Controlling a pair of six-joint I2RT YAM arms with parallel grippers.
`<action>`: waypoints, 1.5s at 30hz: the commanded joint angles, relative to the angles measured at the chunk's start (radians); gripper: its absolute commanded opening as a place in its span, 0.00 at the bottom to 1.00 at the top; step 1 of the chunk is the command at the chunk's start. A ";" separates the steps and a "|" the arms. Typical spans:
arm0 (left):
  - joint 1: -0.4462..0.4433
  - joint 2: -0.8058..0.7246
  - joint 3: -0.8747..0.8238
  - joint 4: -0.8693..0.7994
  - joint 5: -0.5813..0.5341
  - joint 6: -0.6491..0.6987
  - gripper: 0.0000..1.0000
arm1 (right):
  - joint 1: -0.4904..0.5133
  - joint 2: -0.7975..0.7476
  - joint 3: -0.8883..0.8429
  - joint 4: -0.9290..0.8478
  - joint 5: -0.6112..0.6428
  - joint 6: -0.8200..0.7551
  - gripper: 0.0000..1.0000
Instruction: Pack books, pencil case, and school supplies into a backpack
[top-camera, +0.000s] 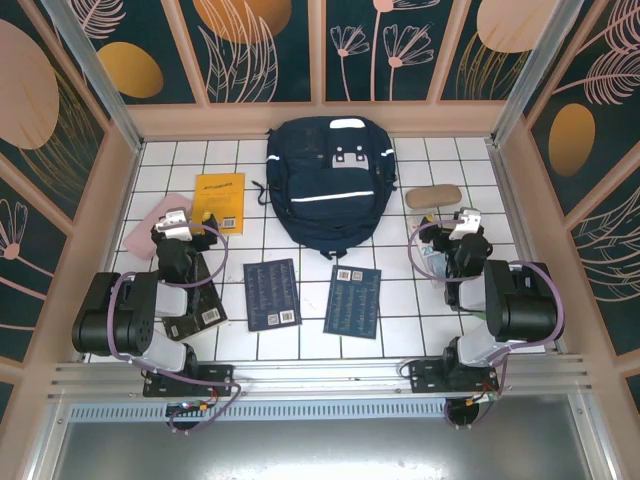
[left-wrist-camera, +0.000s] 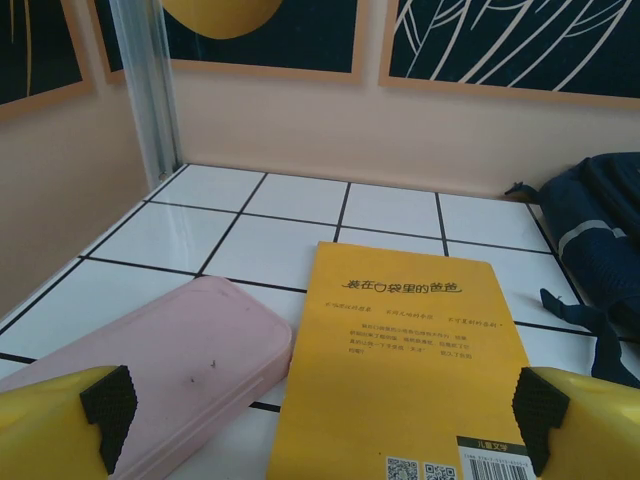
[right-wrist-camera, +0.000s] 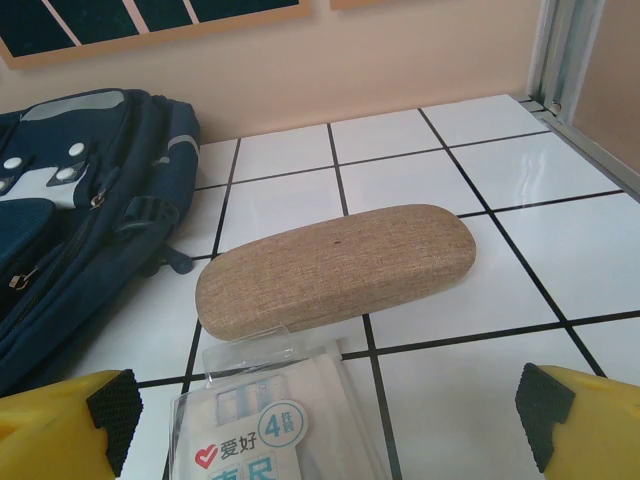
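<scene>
backpack: far middle of desk, flat, long axis near-to-far, top toward back wall | yellow book: just left of it, same axis | tan pouch: right side, long axis crosswise | left pincer: fingers wide apart, holding nothing, above yellow book and pink case | right pincer: fingers wide apart, holding nothing, before tan pouch

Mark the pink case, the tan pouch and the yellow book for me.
pink case (left-wrist-camera: 170, 370): left wrist view, middle of its flat top.
tan pouch (right-wrist-camera: 335, 268): right wrist view, centre of its upper face.
yellow book (top-camera: 219, 203): top external view, middle of its cover.
</scene>
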 joint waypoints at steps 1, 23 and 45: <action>0.003 0.004 0.009 0.016 0.020 0.017 0.98 | 0.000 -0.007 0.014 0.026 -0.020 -0.008 0.99; 0.005 0.003 0.010 0.013 0.022 0.015 0.98 | 0.004 -0.008 0.016 0.023 -0.011 -0.008 0.99; -0.010 -0.286 0.587 -1.259 0.146 -0.689 0.89 | 0.004 -0.165 0.559 -0.909 0.001 0.467 0.99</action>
